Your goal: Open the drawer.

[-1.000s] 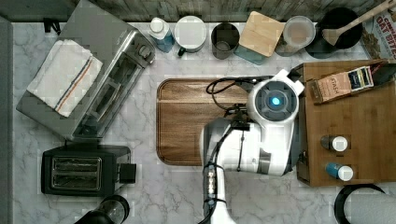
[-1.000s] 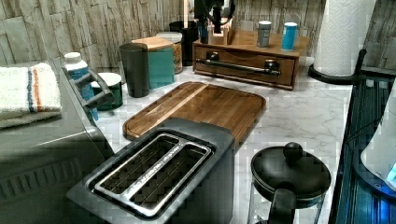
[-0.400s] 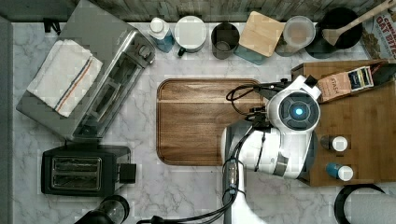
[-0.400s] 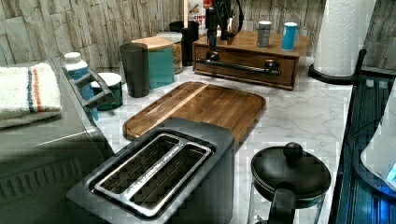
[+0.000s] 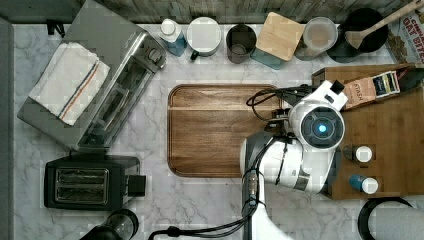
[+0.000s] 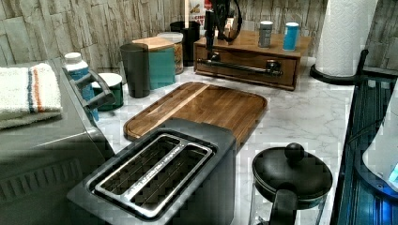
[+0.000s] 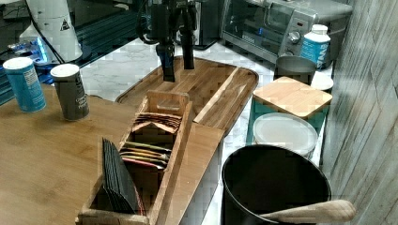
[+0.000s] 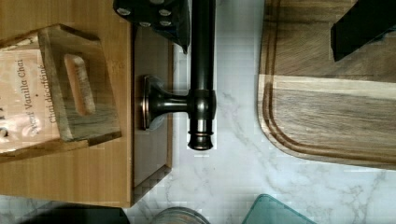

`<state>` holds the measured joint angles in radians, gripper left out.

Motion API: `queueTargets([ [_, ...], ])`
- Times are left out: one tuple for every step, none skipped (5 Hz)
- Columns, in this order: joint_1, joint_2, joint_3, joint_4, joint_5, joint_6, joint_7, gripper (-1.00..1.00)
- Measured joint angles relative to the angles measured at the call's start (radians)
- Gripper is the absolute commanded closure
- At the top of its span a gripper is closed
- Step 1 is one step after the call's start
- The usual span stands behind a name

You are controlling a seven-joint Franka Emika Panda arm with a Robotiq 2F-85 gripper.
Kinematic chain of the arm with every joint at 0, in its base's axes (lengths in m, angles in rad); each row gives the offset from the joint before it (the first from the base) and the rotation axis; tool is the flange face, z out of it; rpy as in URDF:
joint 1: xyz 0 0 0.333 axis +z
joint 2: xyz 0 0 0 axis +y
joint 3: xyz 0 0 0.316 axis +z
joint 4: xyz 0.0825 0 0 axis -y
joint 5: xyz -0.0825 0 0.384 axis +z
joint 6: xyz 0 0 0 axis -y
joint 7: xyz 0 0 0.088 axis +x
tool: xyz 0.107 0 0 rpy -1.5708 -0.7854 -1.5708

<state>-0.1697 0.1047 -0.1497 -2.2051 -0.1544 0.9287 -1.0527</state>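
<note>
The drawer [image 6: 244, 75] sits flush in the front of a wooden box [image 5: 390, 145] at the top view's right. A long black bar handle [image 8: 202, 70] runs across its front, also seen in the left view as the handle [image 6: 244, 67]. My gripper [image 8: 261, 32] is open and hangs over one end of that handle. One finger [image 8: 159, 16] is on the box side of the bar and the other finger [image 8: 362, 25] is over the cutting board. Neither touches the bar. The right view shows the gripper [image 7: 177, 65] pointing down, just past the box's edge.
A brown cutting board [image 5: 220, 130] lies just in front of the drawer. On the box stand a tea-bag holder [image 7: 145, 145] and two small shakers [image 5: 362, 167]. Canisters and cups [image 5: 277, 37] line the back wall. A toaster oven [image 5: 100, 85], a toaster [image 5: 85, 182] and a paper-towel roll [image 6: 345, 35] stand around.
The arm has swung from over the cutting board toward the top view's right, to the box. The gripper has come down at the handle's end. The drawer has not moved.
</note>
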Motion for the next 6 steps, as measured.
queueTargets([
  [-0.015,0.01,-0.007,-0.01,0.0,0.0,0.0,-1.0],
  [-0.021,0.044,-0.027,-0.012,0.0,0.036,0.0,-1.0],
  [-0.021,0.064,-0.046,-0.025,-0.02,0.039,0.001,-1.0],
  [-0.02,0.062,-0.048,-0.053,-0.022,0.044,0.004,-1.0],
  [-0.016,0.063,-0.049,-0.068,-0.031,0.044,0.039,-1.0],
  [-0.019,0.073,-0.048,-0.076,-0.033,0.044,0.056,-1.0],
])
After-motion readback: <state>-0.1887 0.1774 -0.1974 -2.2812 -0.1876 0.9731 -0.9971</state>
